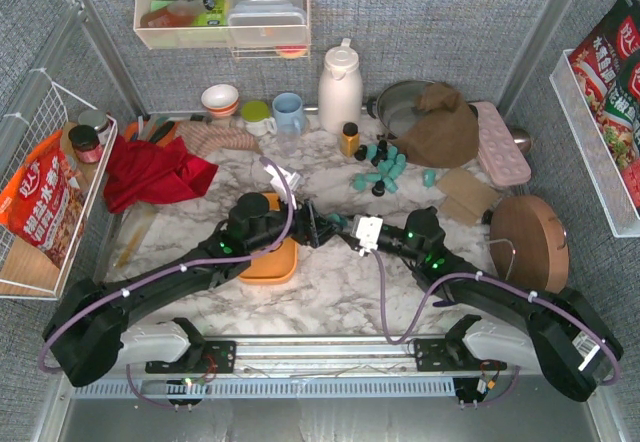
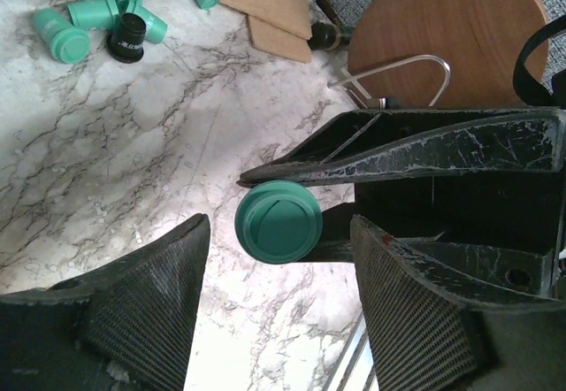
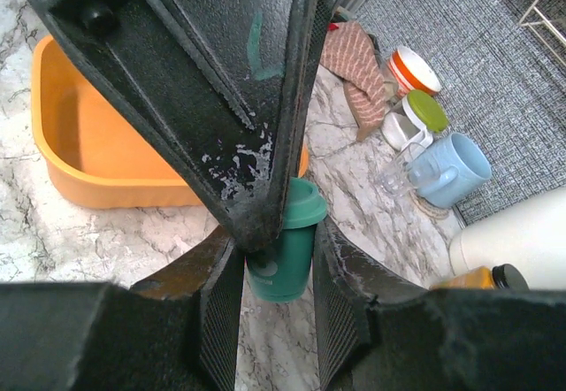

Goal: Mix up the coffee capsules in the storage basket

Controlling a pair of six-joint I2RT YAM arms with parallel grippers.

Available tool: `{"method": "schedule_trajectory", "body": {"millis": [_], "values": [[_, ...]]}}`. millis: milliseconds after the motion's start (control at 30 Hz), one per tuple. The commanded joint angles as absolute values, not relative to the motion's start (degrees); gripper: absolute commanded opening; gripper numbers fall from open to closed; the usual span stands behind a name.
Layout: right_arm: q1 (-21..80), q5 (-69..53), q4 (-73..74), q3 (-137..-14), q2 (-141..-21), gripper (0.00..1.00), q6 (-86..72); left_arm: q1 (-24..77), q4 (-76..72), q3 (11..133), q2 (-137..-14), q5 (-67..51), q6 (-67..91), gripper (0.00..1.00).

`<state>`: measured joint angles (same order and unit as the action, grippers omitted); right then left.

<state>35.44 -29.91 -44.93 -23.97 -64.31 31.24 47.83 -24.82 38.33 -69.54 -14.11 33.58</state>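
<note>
Jaws of the right tool (image 3: 278,249) pinch a teal pod (image 2: 278,220) by its sides and hold it off the surface, near the centre of the overhead view. We see the left tool (image 2: 279,232) spread, with one finger on either side of that same pod and a gap to each. We judge this to be a pass from one arm to the other. No left finger touches the pod's rim. The pod's flat end faces the left wrist camera, which leaves its sides free for the spread fingers to close on.

Just beside the tools, lower left of centre, sits the orange basket (image 1: 272,268). The part of its inside that we see holds no pods. The other pods (image 1: 380,167), teal with a few black, lie in a loose cluster above centre, well apart from the basket, so we judge the task barely begun.

The surface (image 1: 330,302) is white with a marble pattern. It also carries a red cloth (image 1: 150,172), a blue cup (image 1: 289,112), a white jug (image 1: 340,87), an amber bottle (image 1: 349,138), a pink tray (image 1: 500,142) and a round wooden lid (image 1: 527,242). Grey woven walls close the space, with a wire rack (image 1: 30,182) at the left edge and a clear bin (image 1: 222,12) at the top.
</note>
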Motion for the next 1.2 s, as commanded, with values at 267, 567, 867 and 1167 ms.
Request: {"method": "schedule_trajectory", "body": {"millis": [267,567,867,1167], "values": [[36.56,-31.06,-42.82,-25.56,-64.24,0.24,33.67,47.73,-28.67,38.71,-70.26,-15.24,34.79,0.68],[36.66,-30.33,-42.55,-26.4,-64.55,0.24,33.72,47.75,-26.96,38.91,-69.99,-16.26,33.89,0.48],[37.16,-28.45,-40.5,-27.95,-65.19,0.49,33.05,47.76,-26.02,38.43,-67.78,-12.78,33.87,0.43],[37.27,-25.06,-37.48,-28.34,-63.75,0.69,33.56,47.23,-18.96,38.67,-63.03,-3.8,31.49,0.4]]}}
